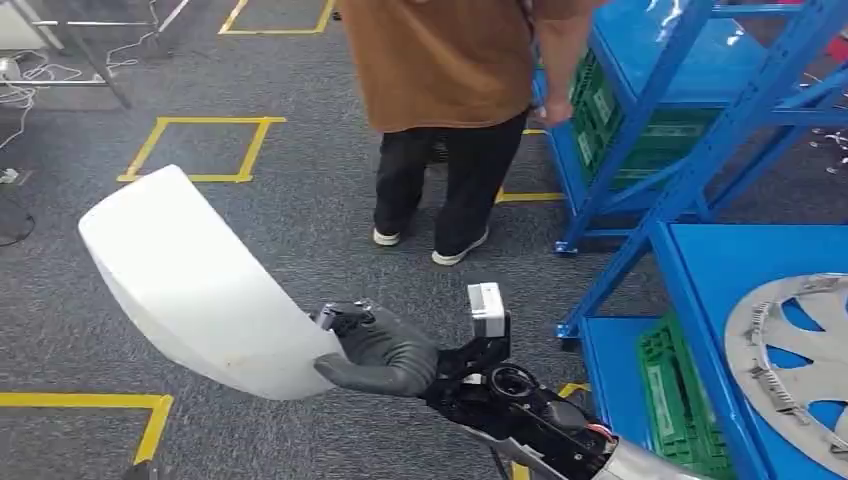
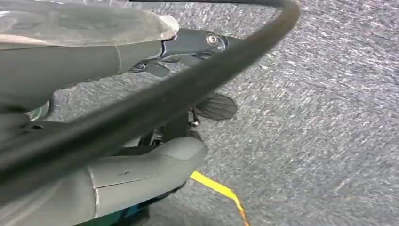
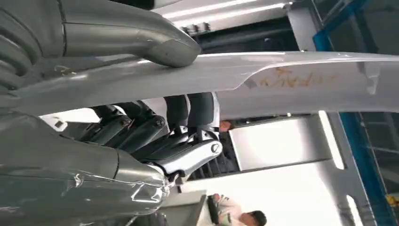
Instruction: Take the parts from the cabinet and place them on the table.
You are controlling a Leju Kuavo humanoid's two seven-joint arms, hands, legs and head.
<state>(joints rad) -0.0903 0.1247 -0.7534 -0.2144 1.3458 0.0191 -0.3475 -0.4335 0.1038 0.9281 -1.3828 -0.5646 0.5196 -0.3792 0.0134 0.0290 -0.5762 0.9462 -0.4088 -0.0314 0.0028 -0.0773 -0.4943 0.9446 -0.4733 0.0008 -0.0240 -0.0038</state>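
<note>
My right hand [image 1: 380, 352] grips the edge of a large white curved panel [image 1: 190, 285], which juts out to the left over the grey carpet. In the right wrist view the thumb [image 3: 131, 35] presses on one face of the panel [image 3: 291, 80] and the darker fingers [image 3: 188, 141] curl under the other. A silver wheel cover [image 1: 800, 350] lies on the blue shelf [image 1: 720, 270] at the right. My left hand [image 2: 94, 61] hangs over the carpet with its fingers apart and nothing in it; a black cable [image 2: 188, 89] crosses in front of it.
A person in a brown top and black trousers [image 1: 450, 90] stands ahead, close to the blue rack [image 1: 680, 130]. Green crates [image 1: 610, 120] sit on its lower shelves, another [image 1: 680, 390] under the near shelf. Yellow tape [image 1: 200, 150] marks squares on the carpet.
</note>
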